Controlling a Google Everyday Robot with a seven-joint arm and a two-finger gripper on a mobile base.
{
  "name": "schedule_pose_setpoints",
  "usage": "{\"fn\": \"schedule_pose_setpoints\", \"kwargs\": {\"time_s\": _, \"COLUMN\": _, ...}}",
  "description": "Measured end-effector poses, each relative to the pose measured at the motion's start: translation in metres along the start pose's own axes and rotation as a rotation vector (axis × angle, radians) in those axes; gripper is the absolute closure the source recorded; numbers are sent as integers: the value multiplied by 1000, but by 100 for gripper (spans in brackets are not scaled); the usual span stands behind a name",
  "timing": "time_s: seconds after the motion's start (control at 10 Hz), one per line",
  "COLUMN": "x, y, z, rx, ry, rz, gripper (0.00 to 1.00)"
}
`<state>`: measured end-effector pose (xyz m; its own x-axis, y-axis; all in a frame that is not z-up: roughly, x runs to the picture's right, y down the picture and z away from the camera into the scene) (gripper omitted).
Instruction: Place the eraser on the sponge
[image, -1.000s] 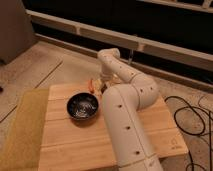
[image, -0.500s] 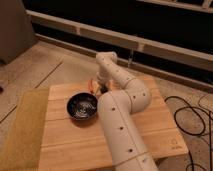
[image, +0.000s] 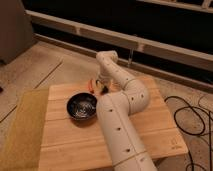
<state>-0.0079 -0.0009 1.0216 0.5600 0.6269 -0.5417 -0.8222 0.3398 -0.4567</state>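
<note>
Gripper (image: 102, 87) down at far edge of tabletop (image: 60, 140), beyond black bowl (image: 81, 107), beside orange pen (image: 92, 84). Jaws closed (on what, cannot tell). Dark bit at tips, maybe the eraser (image: 105, 90); sponge hidden by arm (image: 122, 125).

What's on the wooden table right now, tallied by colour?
Black: 2 (bowl; small black block at the shut gripper, near the far edge of the table)
Orange: 1 (pen)
Total: 3; the arm may hide more.
</note>
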Motion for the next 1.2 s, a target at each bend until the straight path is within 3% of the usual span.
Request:
{"fn": "schedule_pose_setpoints", "kwargs": {"time_s": 0.3, "x": -3, "y": -9, "z": -22, "rx": 87, "ry": 0, "rz": 47, "gripper": 100}}
{"fn": "schedule_pose_setpoints", "kwargs": {"time_s": 0.4, "x": -5, "y": -13, "z": -38, "rx": 156, "ry": -4, "rz": 89, "gripper": 100}}
{"fn": "schedule_pose_setpoints", "kwargs": {"time_s": 0.6, "x": 0, "y": -12, "z": -55, "rx": 220, "ry": -11, "rz": 163, "gripper": 100}}
{"fn": "schedule_pose_setpoints", "kwargs": {"time_s": 0.9, "x": 18, "y": 14, "z": -61, "rx": 254, "ry": -20, "rz": 257, "gripper": 100}}
{"fn": "schedule_pose_setpoints", "kwargs": {"time_s": 1.2, "x": 37, "y": 38, "z": -59, "rx": 256, "ry": -29, "rz": 305, "gripper": 100}}
